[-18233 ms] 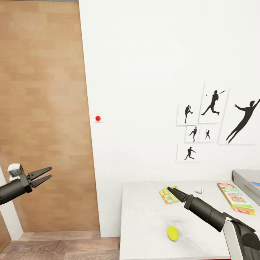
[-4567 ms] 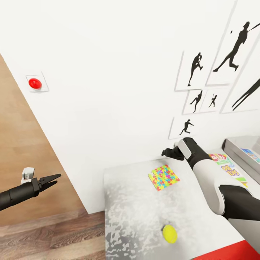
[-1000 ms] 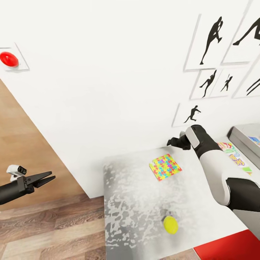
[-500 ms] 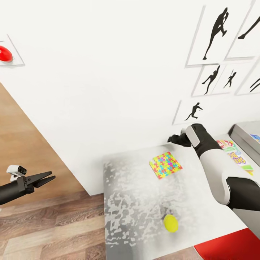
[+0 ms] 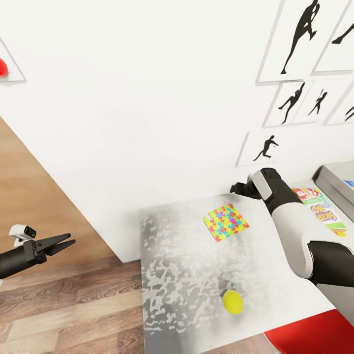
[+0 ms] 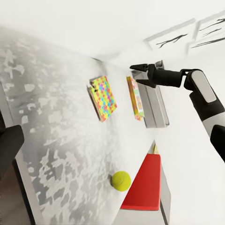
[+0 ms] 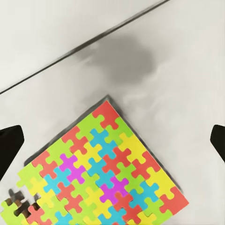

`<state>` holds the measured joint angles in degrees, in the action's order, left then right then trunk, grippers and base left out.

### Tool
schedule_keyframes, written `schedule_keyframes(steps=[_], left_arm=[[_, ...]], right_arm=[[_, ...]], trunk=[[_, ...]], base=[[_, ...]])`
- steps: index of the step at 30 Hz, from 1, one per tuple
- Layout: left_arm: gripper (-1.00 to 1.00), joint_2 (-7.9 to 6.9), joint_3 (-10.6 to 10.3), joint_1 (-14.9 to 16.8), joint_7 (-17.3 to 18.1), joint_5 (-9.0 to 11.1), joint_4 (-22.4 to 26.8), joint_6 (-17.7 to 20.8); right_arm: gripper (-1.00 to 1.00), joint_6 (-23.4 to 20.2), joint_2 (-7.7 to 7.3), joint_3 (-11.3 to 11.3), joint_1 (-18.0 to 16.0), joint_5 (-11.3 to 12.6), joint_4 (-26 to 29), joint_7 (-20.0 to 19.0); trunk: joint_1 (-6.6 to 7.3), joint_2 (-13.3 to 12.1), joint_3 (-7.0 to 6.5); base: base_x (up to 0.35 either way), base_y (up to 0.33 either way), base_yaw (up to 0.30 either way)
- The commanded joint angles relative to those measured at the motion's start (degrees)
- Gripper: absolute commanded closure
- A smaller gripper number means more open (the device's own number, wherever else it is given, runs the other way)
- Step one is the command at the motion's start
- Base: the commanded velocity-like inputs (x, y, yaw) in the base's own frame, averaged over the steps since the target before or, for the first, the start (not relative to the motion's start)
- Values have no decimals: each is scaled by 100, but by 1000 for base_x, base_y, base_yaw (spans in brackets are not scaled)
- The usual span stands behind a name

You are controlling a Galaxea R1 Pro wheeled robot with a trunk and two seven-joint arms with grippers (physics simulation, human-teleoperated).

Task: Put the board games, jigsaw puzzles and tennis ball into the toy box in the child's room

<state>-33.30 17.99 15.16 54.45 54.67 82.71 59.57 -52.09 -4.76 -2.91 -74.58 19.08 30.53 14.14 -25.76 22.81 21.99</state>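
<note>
Right gripper [image 6: 140, 75] jaws spread wide, empty, hovering above the surface [image 5: 187, 275] near the wall, just past the far edge of the puzzle [image 5: 226, 222]. In the right wrist view the puzzle [image 7: 98, 173] lies flat below, between the two finger tips [image 7: 9, 145], not touched.

Puzzle: thin, flat, probably light and stiff-ish, flush on the surface, so no edge to get under from straight above. Best bet is to pinch across a corner or one edge, or slide it to the surface's edge first. One corner looks to have loose or missing pieces; avoid gripping there.

Right arm is stretched forward and across, forearm over the surface, wrist pitched down.

Ball [image 5: 232, 301] sits near the front edge, well apart from the puzzle; round, will roll if nudged. A game box [image 5: 322, 211] lies just beside the toy box [image 5: 334, 184] at the right.

Left gripper [image 5: 58, 243] off to the side over the floor, jaws spread wide, empty.
</note>
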Motion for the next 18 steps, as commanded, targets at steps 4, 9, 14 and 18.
schedule_keyframes(steps=[4, 9, 14, 18], left_arm=[[-100, -1, 2, 4, 22, -13, 0, 20], [-100, -1, 2, 4, 22, -16, -4, 20], [-100, -1, 2, 4, 22, -17, -8, 18], [-100, -1, 2, 4, 22, -17, -9, 17]], right_arm=[[-100, -9, 1, -8, -4, 65, 19, 53], [-100, -5, 14, -8, -4, 67, 28, 57], [-100, -3, 24, -8, -4, 69, 31, 66], [-100, 22, 37, -13, -4, 74, 32, 69]], trunk=[[-3, 11, 47], [-3, 11, 94], [-3, 11, 141], [-3, 11, 178]], base=[[0, 0, 0], [0, 0, 0], [0, 0, 0], [0, 0, 0]])
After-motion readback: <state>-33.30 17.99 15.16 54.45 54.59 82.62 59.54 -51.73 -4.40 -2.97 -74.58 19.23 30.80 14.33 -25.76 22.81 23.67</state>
